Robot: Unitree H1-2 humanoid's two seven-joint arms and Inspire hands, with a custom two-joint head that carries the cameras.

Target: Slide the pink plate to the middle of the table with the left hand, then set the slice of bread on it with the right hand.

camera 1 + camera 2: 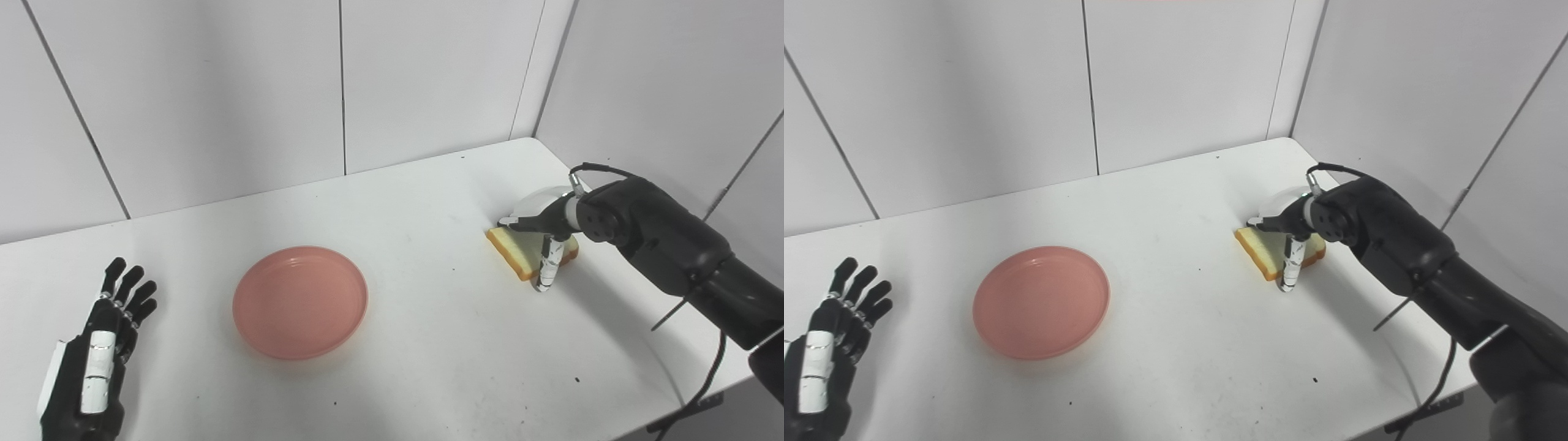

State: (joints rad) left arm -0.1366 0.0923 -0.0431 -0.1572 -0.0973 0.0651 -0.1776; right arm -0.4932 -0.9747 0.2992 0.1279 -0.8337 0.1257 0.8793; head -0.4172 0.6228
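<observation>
Your right hand (545,229) is on the bread (520,254); the plate (300,301) sits near mid-table.

You have the right hand reaching in from the right edge and curled over the bread at the far right of the table (429,343), close to the corner of the walls. Its fingers (517,218) lie across the top of the slice and the thumb (547,269) points down at the near edge, tip on the table, so it touches the bread, but you cannot tell whether the grip has closed; the slice lies flat. The pink plate is empty, well apart from the bread, to its left. Your left hand (98,361) is held thumb side up, palm facing right, at the near left corner, fingers straight and slightly spread, holding nothing, clear of the plate.
</observation>
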